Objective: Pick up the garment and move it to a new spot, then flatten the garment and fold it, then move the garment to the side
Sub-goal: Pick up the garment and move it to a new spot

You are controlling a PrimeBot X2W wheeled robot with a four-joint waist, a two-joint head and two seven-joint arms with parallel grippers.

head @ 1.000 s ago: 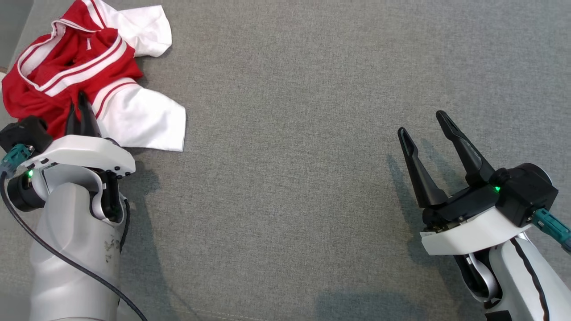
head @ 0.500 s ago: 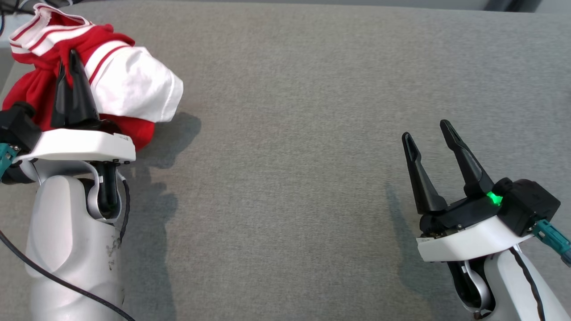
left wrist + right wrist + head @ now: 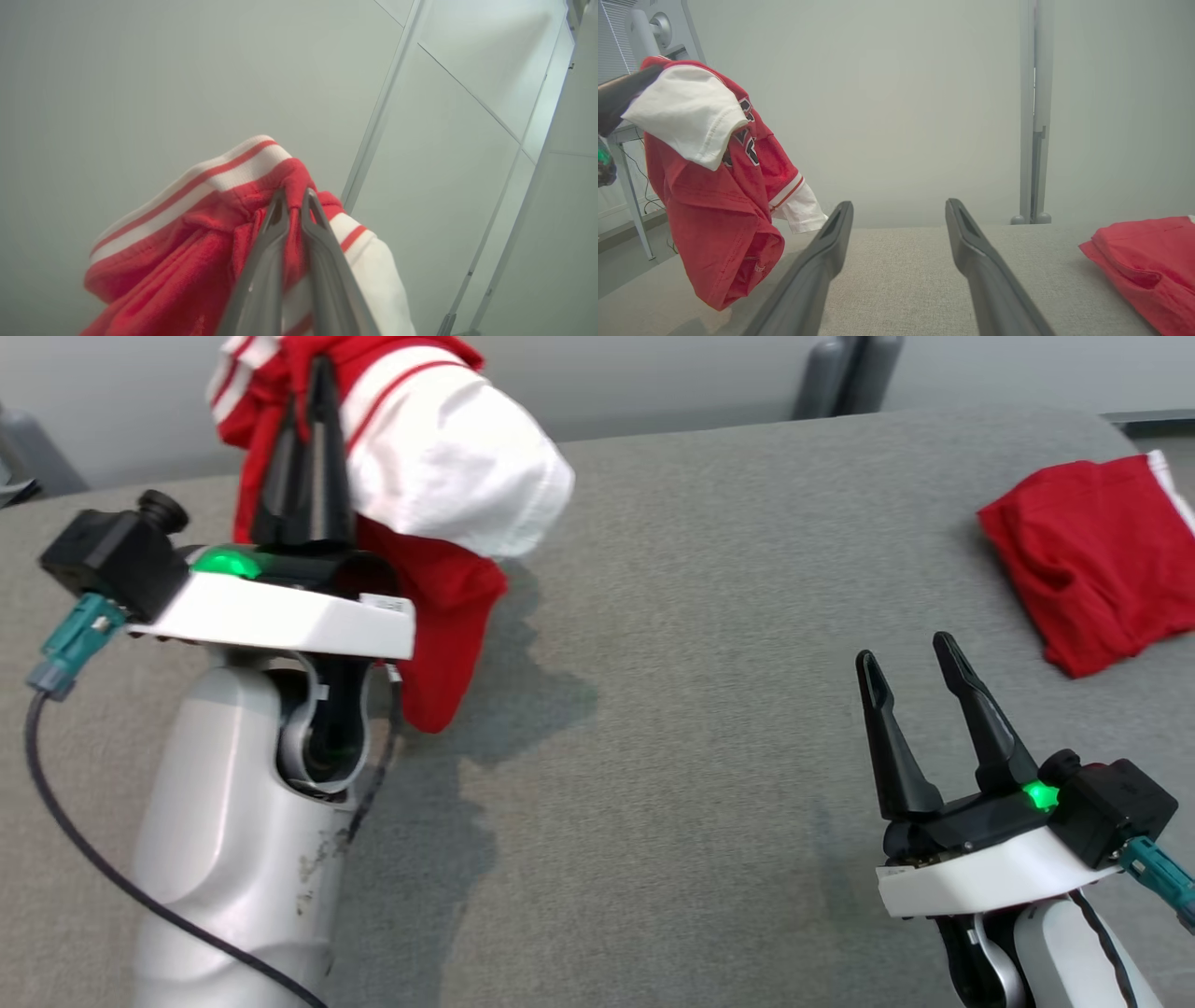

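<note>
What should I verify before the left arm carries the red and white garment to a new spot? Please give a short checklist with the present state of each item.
1. Left tool shut on the garment: ok, red fabric is pinched in it.
2. Garment off the grey surface: ok, in the right wrist view its lowest edge hangs above it.
3. Right tool open and empty: ok.
4. Bare surface in the middle for setting down: ok.
5. Folded red cloth out of the way: ok, it lies at the far right.
6. How many layers are pinched: cannot tell.
</note>
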